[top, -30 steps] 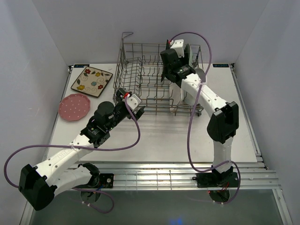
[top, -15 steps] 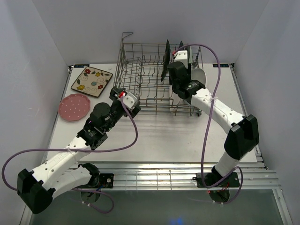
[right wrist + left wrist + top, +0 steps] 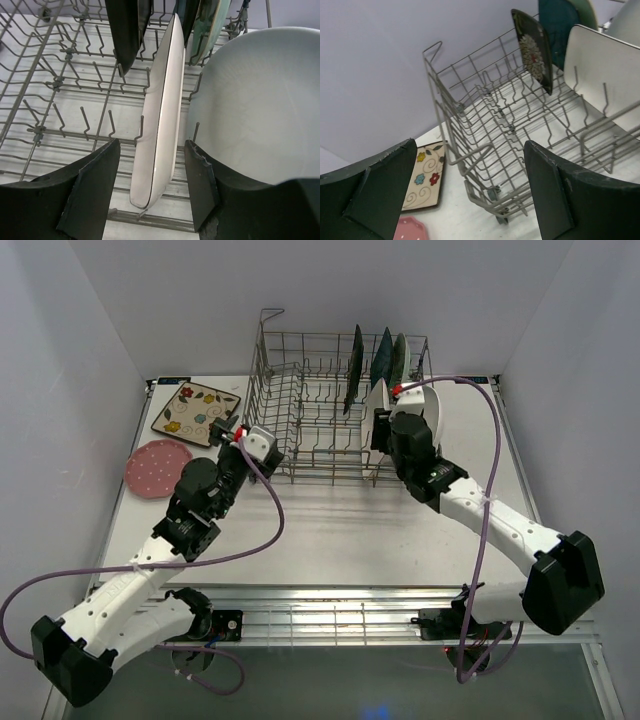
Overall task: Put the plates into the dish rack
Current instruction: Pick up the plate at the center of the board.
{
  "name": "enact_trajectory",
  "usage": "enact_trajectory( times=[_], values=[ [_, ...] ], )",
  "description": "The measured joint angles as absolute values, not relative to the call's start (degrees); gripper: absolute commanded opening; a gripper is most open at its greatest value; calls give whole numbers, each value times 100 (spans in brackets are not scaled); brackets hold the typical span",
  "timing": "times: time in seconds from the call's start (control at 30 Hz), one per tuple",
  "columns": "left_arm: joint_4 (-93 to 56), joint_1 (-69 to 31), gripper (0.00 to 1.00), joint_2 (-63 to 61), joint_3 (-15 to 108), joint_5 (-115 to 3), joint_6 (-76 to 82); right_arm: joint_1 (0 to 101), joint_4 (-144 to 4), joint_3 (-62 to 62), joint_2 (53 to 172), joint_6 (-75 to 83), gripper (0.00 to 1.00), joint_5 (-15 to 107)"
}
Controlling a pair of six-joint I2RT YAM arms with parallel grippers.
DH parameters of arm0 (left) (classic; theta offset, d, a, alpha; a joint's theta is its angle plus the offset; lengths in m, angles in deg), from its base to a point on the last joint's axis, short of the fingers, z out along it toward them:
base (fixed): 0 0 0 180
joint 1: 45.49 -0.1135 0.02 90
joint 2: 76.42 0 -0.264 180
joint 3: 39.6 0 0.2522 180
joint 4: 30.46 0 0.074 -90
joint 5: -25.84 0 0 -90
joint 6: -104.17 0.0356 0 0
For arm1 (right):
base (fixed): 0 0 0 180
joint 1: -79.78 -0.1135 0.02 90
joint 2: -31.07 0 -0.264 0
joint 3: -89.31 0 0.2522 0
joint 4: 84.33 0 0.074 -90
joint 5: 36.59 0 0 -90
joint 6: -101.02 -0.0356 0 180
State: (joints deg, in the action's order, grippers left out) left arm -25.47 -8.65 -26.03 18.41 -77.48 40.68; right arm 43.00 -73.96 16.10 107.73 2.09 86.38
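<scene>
Top, left-wrist and right-wrist views. The dish rack [image 3: 300, 400], a tall-sided basket of thin grey wire with upright tines, stands at the far middle of the white table [image 3: 330, 530]. Five plates stand on edge in its right-hand half. At the back are the dark patterned square plate [image 3: 354, 365], the teal square plate [image 3: 382, 358] and the mint-green round plate [image 3: 400, 353]. Nearer the front wall are the white rectangular plate [image 3: 162, 115], glossy with a thin rim, and beside it the white oval plate [image 3: 260, 100], smooth and shallowly dished. The open room lies in the tine rows toward the rack's left wall. The right gripper [image 3: 151, 150] sits at the rack's front edge. Its dark fingers are spread to either side of the white rectangular plate, with a gap on both sides and nothing pinched. The left gripper [image 3: 470, 150] hovers off the rack's near-left corner, fingers spread wide and holding nothing. The cream floral square plate [image 3: 196, 413] and the pink dotted round plate [image 3: 157, 467] lie flat near the table's left edge, just beside each other.
</scene>
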Motion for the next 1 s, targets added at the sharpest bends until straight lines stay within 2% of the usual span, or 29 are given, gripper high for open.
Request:
enact_trajectory(
  times=[0.23, 0.6, 1.0],
  values=[
    [-2436, -1759, 98, -2288, 2160, -7645, 3799, 4298, -7967, 2452, 10098, 93, 60, 8253],
    [-2132, -3422, 98, -1772, 2320, -7147, 3373, 4300, -8000, 2808, 9187, -58, 61, 7761],
    [-2255, -4395, 98, -977, 2062, -6963, 3423, 4298, -8008, 2992, 8675, -58, 63, 7407]
  ],
)
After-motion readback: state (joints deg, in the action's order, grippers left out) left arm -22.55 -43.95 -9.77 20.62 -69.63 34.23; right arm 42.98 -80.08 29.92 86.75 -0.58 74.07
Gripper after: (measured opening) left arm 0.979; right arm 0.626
